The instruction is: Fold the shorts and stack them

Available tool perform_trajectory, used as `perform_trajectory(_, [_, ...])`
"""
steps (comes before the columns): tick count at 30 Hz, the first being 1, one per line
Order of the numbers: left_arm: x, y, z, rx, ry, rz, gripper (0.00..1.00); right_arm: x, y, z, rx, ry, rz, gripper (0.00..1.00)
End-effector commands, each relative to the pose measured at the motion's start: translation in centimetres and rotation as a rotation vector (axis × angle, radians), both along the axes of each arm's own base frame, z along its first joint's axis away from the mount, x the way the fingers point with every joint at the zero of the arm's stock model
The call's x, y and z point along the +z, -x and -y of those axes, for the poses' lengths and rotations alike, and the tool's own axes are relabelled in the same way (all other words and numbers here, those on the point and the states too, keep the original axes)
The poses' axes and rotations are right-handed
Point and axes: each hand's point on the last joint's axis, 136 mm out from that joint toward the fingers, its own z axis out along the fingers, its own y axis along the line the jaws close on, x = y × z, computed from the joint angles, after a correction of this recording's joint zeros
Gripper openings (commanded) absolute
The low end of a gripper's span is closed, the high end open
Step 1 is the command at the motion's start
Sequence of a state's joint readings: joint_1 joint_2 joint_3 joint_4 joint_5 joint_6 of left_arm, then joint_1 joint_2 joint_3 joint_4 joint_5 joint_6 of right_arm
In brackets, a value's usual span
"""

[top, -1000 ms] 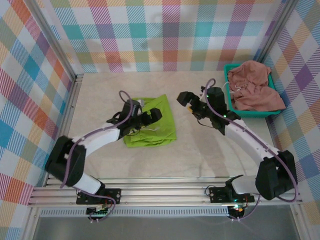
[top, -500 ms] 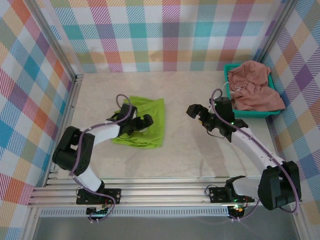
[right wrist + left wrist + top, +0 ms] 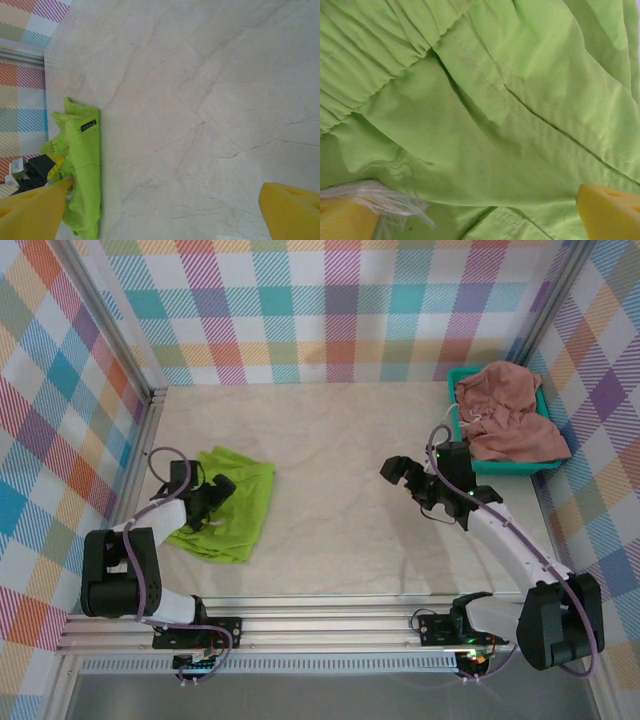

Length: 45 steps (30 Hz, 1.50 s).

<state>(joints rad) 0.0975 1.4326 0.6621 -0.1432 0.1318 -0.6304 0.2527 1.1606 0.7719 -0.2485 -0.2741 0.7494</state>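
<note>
**Both grippers wide open, nothing gripped**

On your left, the lime green shorts lie folded on the table near the left wall. The left gripper sits on them, fingers fully spread, cloth flat between the pads. The right gripper hangs over bare table, spread wide and empty. At far right, the salmon pink shorts are heaped in the teal basket.

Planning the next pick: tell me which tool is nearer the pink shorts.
Right. The right tool hovers beside the basket holding the pink shorts; the left tool is low over the green shorts, far to the other side.
</note>
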Motion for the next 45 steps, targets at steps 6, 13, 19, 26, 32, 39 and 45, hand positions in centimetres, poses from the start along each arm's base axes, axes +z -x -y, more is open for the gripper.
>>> perform_trajectory(6, [-1.7,2.2,-6.0,0.214,0.065,-0.062,1.0,0.3,1.4,1.3,0.007,0.019,0.015,0.99])
perform_trajectory(13, [-1.3,2.0,-8.5,0.212,0.038,-0.05,1.0,0.4,1.8,1.7,0.006,0.023,0.021,0.99])
perform_trajectory(19, [1.4,0.7,-7.6,0.163,0.069,0.052,1.0,0.6,1.8,1.9,0.015,0.035,0.033,1.0])
perform_trajectory(26, [14.2,1.7,-5.4,0.069,-0.023,0.329,1.0,2.9,1.3,2.1,0.054,0.097,0.098,1.0])
perform_trajectory(32, [22.9,2.5,1.0,-0.146,0.026,0.529,1.0,5.5,-1.4,4.6,0.003,0.278,0.16,0.99])
perform_trajectory(39, [21.3,3.3,9.3,-0.401,0.058,0.531,1.0,7.8,-7.6,11.8,-0.188,0.536,0.119,0.99])
perform_trajectory(45, [18.0,4.4,12.6,-0.489,0.045,0.477,1.0,6.8,-12.1,20.4,-0.399,0.678,-0.003,0.99])
